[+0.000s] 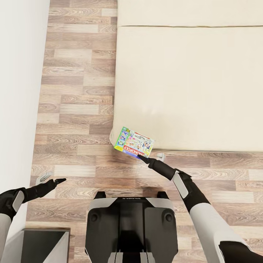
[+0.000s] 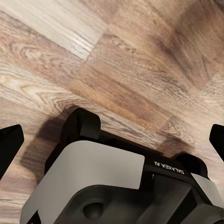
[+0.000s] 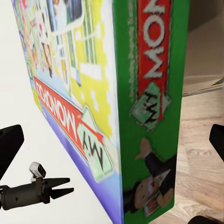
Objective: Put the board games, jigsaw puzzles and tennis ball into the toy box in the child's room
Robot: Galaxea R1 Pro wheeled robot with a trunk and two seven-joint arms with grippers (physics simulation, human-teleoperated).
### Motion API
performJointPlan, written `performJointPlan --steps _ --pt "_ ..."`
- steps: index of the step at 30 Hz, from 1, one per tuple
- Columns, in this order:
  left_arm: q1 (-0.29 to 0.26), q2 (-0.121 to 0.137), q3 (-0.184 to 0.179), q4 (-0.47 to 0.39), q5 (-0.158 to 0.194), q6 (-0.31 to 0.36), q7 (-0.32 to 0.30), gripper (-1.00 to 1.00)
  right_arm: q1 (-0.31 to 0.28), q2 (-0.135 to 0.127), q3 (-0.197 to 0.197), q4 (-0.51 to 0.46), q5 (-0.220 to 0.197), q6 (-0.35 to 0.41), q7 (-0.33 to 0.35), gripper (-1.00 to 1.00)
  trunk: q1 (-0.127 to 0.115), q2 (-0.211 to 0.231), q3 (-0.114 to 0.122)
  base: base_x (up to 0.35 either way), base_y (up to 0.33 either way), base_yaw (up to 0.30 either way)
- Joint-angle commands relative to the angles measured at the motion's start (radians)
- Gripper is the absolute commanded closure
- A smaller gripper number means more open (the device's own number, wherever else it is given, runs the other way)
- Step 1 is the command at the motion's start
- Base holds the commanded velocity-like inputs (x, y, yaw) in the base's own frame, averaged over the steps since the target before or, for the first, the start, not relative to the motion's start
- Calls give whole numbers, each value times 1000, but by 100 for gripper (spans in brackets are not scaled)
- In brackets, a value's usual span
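— Where's the board game [image 1: 133, 143]?
— On the bed [image 1: 190, 87], at its near corner, overhanging the edge.
— Your tools?
— My right tool [image 1: 143, 158] is spread wide at the box's edge; my left tool [image 1: 60, 180] hangs released over the floor [image 1: 73, 109].

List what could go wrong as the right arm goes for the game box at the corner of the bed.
1. The Monopoly board game lies at the corner of the bed, partly over the edge; a nudge from the right end effector could tip it onto the floor.
2. In the right wrist view the box sits off-centre between the open fingers, so closing now may catch only an edge.
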Motion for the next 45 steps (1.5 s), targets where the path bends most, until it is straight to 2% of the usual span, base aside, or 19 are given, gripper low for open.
performJointPlan --steps 1,25,26,45 --pt "-1 0 5 0 0 8 -3 -100 0 1 -4 0 -5 8 3 -100 0 -1 0 0 0 0" --pt "-1 0 5 0 0 8 -3 -100 1 2 -3 1 -7 0 3 -100 0 -1 0 0 0 0" --pt "-1 0 5 0 0 8 -3 -100 1 3 -3 1 -7 0 3 100 0 -1 0 0 0 0" --pt "-1 0 5 0 0 8 -3 -100 1 4 -3 5 -7 2 2 100 0 -1 0 0 0 0"
